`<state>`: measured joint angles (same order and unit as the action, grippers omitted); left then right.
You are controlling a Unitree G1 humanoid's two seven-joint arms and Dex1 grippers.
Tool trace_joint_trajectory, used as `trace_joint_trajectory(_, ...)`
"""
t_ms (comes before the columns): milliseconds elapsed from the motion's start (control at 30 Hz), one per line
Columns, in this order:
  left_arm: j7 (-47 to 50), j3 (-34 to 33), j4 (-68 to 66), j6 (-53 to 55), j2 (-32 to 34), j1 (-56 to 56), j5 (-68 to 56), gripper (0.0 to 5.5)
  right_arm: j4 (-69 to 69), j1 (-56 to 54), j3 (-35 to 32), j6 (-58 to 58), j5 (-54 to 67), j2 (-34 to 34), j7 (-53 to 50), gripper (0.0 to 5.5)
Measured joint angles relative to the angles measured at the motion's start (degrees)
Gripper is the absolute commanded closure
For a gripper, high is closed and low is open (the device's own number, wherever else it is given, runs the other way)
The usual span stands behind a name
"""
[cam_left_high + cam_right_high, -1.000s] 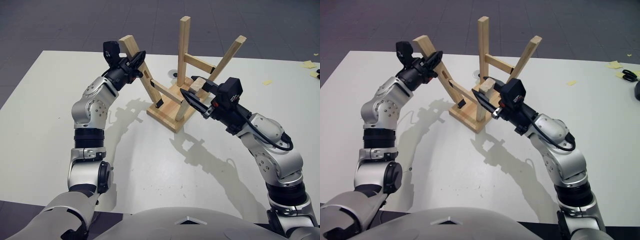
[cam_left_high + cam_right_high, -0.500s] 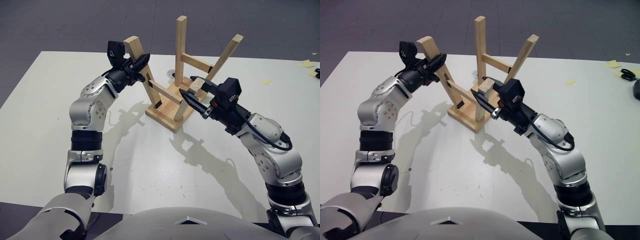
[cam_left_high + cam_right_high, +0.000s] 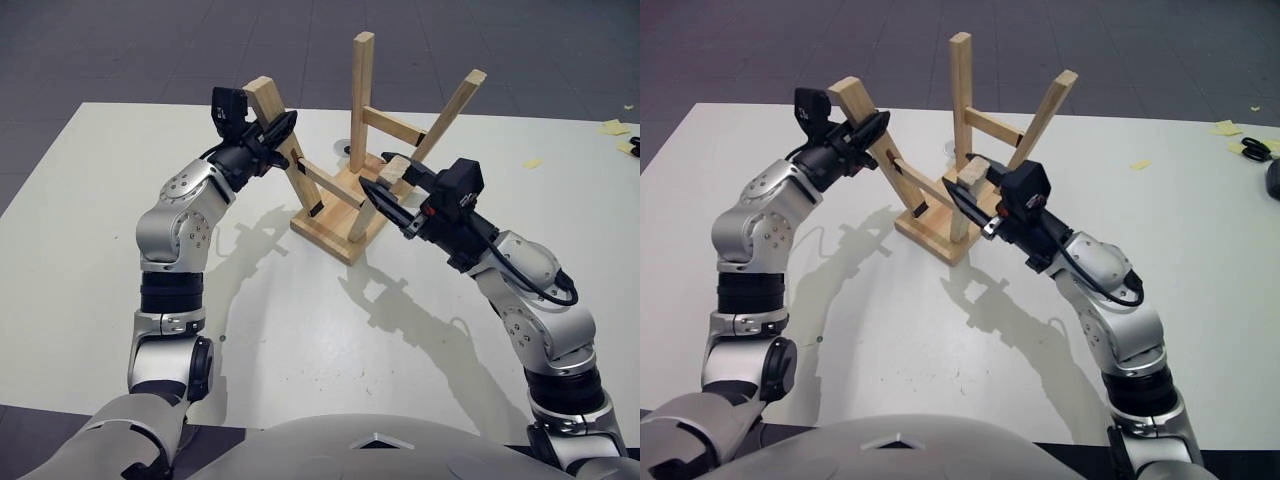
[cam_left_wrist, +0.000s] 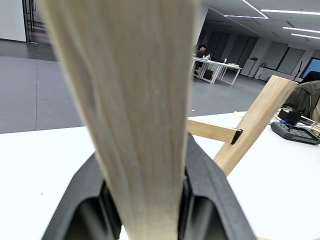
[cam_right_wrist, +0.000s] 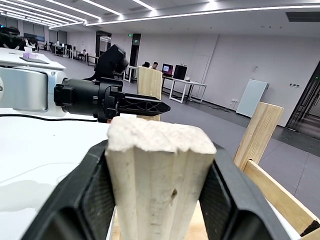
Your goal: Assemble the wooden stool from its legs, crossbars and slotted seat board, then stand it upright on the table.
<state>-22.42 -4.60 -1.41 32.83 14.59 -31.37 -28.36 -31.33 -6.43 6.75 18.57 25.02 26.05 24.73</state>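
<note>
clamping squared pale-wood stool legs (image 3: pixel 262 95) w/ left pincer (image 3: pixel 281 132), right pincer (image 3: pixel 392 185).

We count one seat board (image 3: pixel 335 232), four legs (image 3: pixel 362 95) rising from it, and two crossbars (image 3: pixel 396 126). Two grippers: left gripper (image 3: pixel 284 128), right gripper (image 3: pixel 380 176). One table (image 3: pixel 100 200). Three yellow scraps (image 3: pixel 613 128).

Upturned stool crowds the table's far middle
The stool (image 3: pixel 335 222) blocks the way with raised legs (image 3: pixel 363 90) and crossbars (image 3: pixel 400 127) fencing the space above its seat board (image 3: pixel 325 232); the left gripper (image 3: pixel 285 130) clamps the left leg (image 3: pixel 268 100), the right gripper (image 3: pixel 378 178) the near leg; free passage lies over the table (image 3: pixel 300 340) near, left and right
</note>
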Motion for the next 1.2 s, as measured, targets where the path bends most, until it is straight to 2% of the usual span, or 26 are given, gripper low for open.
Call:
trace_joint_trajectory(133, -0.28, 0.39, 0.72, 0.09, 0.11, 0.04, 0.0, 4.45, 0.89, 2.25, 0.02, -4.02, -1.14, -1.03, 0.36, 3.39)
trace_joint_trajectory(600, 0.73, 3.63, -0.34, 1.5, 0.0, -2.65, 1.91, 4.45, 2.32, 2.29, 0.99, -6.26, -2.49, -1.9, 0.56, 3.39)
trace_joint_trajectory(867, -3.47, 5.68, -0.18, 5.09, 2.96, -3.83, 2.2, 4.46, 2.82, 2.86, 1.32, -7.84, -3.07, -2.35, 0.93, 3.39)
trace_joint_trajectory(1200, -1.52, 4.97, 0.26, 5.62, 3.7, -3.11, 2.27, 4.45, 2.55, -2.31, 1.69, 0.63, -2.1, -2.93, -0.69, 3.39)
